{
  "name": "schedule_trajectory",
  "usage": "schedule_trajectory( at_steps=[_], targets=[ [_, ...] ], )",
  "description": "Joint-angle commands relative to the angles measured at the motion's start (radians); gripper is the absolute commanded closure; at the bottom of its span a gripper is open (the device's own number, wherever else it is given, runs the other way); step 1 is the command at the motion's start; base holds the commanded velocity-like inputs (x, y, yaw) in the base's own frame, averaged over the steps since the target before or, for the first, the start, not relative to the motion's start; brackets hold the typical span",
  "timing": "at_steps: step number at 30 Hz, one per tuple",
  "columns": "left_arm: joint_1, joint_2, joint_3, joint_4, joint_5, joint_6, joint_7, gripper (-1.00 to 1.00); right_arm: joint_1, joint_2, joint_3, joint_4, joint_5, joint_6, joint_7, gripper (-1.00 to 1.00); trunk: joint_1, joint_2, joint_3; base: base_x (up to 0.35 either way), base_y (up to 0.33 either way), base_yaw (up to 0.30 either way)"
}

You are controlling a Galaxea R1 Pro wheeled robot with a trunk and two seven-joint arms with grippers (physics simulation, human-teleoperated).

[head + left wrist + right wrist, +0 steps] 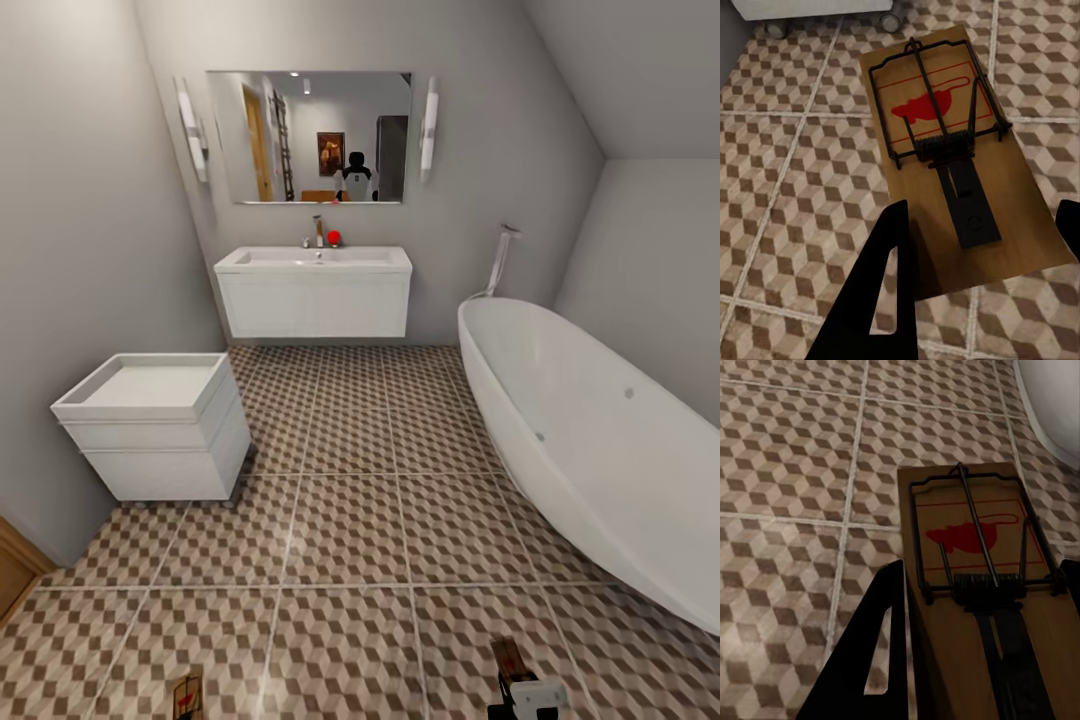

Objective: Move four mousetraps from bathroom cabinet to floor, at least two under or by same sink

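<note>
Against the far wall the sink (pixel 313 290) is hanging as a white vanity with a chrome faucet, under a wide mirror (pixel 309 136) flanked by two wall lamps. To its right a white bathtub (pixel 590 440) is curving along the wall, and to its left a small white cube unit (pixel 155 425) with a tray top is standing on the bathroom floor (pixel 350 520), whose tiles are carrying a brown, beige and white cube pattern.

At the bottom edge of the head view, two mousetraps are showing. The left mousetrap (pixel 952 154) is sitting between the left gripper's (pixel 982 247) dark fingers (pixel 881 292), which are closing on its long edges; its wire bar, spring and red spot are facing up, and it is hanging above the tiles near the cube unit's wheels. The right mousetrap (pixel 982 592) is lying between the right gripper's (pixel 982 660) fingers (pixel 874 652) in the same way, gripped at its sides, with the bathtub's edge just beyond it. Both traps are being held well short of the sink.
</note>
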Motion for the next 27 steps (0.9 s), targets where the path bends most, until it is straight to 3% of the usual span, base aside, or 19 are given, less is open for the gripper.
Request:
schedule_trajectory(
  at_steps=[1,10,15,27],
  targets=[
    [-0.001,0.0,-0.006,0.001,-0.006,-0.001,0.01,1.0,-0.001,0.001,-0.005,0.001,0.009,-0.003,-0.002,1.0,0.0,0.0,-0.001,0.25,-0.061,0.0],
    [-0.001,-0.001,-0.006,0.001,-0.006,0.002,0.009,1.0,-0.001,0.001,-0.005,0.001,0.009,-0.003,-0.002,1.0,0.0,0.0,-0.001,0.241,-0.113,0.0],
    [-0.001,-0.002,-0.006,0.0,-0.008,0.049,0.007,1.0,-0.001,0.001,-0.005,0.001,0.009,-0.003,-0.002,1.0,0.0,0.0,-0.001,0.235,-0.136,0.0],
    [-0.001,-0.002,-0.006,-0.001,-0.008,0.056,0.007,1.0,-0.001,0.001,-0.005,0.001,0.009,-0.003,-0.002,1.0,0.0,0.0,-0.001,0.229,-0.015,0.0]
  ],
)
